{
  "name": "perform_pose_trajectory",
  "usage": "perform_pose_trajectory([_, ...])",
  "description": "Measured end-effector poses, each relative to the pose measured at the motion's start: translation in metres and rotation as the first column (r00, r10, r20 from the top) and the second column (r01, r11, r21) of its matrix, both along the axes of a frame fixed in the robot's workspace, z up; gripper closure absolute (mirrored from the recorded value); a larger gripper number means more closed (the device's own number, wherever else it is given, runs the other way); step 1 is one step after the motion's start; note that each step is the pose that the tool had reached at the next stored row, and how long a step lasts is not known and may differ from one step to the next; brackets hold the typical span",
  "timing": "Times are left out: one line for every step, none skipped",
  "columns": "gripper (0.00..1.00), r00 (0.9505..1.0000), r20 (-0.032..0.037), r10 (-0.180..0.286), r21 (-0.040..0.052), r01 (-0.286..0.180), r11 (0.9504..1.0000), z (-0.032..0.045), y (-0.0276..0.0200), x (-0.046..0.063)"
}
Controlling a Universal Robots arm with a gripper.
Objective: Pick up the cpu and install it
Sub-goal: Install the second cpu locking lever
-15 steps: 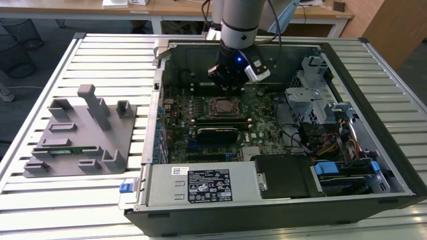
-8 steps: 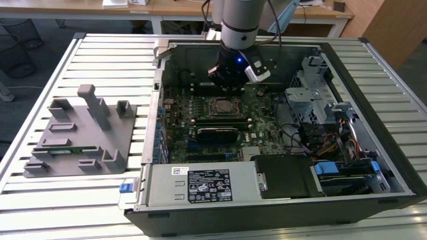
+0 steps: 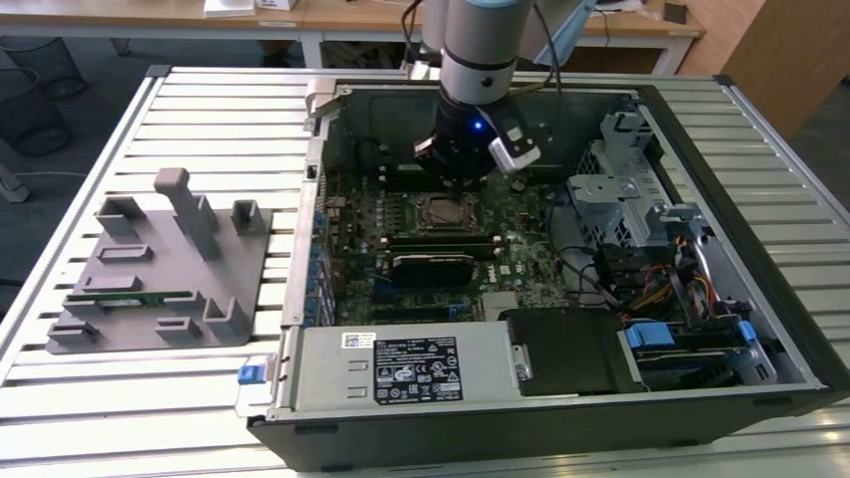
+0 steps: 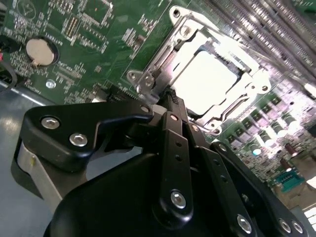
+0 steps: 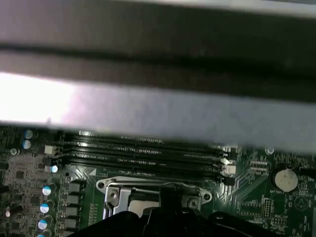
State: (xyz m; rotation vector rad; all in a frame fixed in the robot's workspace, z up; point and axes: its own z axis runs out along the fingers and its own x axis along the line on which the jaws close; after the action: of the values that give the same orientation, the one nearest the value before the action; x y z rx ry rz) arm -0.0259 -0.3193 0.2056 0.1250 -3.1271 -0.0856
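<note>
While the black gripper (image 4: 170, 96) hangs just above the socket, its fingers (image 4: 174, 148) drawn together and holding nothing, the flat square silver-topped cpu (image 4: 205, 79) lies seated in the metal-framed socket (image 4: 148, 79); beyond, green motherboard (image 4: 89, 29), round silver coin cell (image 4: 39, 51).

Lab, slatted workbench (image 3: 199, 398), open computer case (image 3: 558, 398)

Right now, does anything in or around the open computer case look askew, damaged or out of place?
Nothing stands out. The cpu lies flat and square inside its socket frame on the motherboard, with the gripper just above the frame's edge. The grey tray sits flat beside the case.
</note>
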Motion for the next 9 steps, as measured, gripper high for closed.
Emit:
perform_pose_trajectory([0.89,1.0000,-0.0001,0.000,-0.0001,0.000,1.0000,-0.0001,-0.0021,0.000])
perform_pose_trajectory([0.89,1.0000,0.0000,0.000,0.0000,0.000,1.0000,-0.0002,-0.0037,0.000])
perform_pose_trajectory([0.89,1.0000,0.0000,0.000,0.0000,0.000,1.0000,-0.0002,-0.0049,0.000])
perform_pose_trajectory([0.89,1.0000,0.0001,0.000,0.0001,0.000,1.0000,-0.0002,-0.0060,0.000])
perform_pose_trajectory([0.89,1.0000,0.0001,0.000,0.0002,0.000,1.0000,0.0000,-0.0064,0.000])
perform_pose_trajectory([0.89,1.0000,0.0000,0.000,0.0001,0.000,1.0000,0.0013,-0.0065,0.000])
perform_pose_trajectory([0.89,1.0000,0.0000,0.000,0.0005,0.000,1.0000,0.0045,-0.0065,0.000])
perform_pose_trajectory([0.89,1.0000,0.0001,0.000,0.0006,0.000,1.0000,0.0089,-0.0065,0.000])
perform_pose_trajectory([0.89,1.0000,0.0000,0.000,0.0004,0.000,1.0000,0.0136,-0.0065,0.000])
